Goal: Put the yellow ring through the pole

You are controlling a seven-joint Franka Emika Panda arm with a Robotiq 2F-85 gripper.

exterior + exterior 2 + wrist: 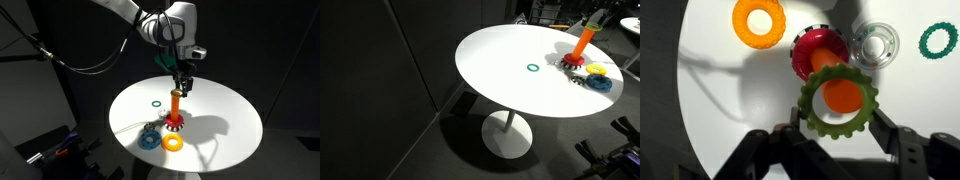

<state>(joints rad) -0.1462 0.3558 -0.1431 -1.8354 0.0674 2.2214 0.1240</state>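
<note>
Near table edge [215,141], yellow ring [173,143] beside pole [177,105]

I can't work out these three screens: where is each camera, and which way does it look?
Exterior view: off the edge of the table, facing the robot; shows the arm and gripper above the pole.
Exterior view: off another side, looking down across the table; the robot is hardly discernible.
Wrist view: on the wrist, looking straight down; its fingers grip a green toothed ring over the pole.
Shared: all three show the pole and the yellow ring.
</note>
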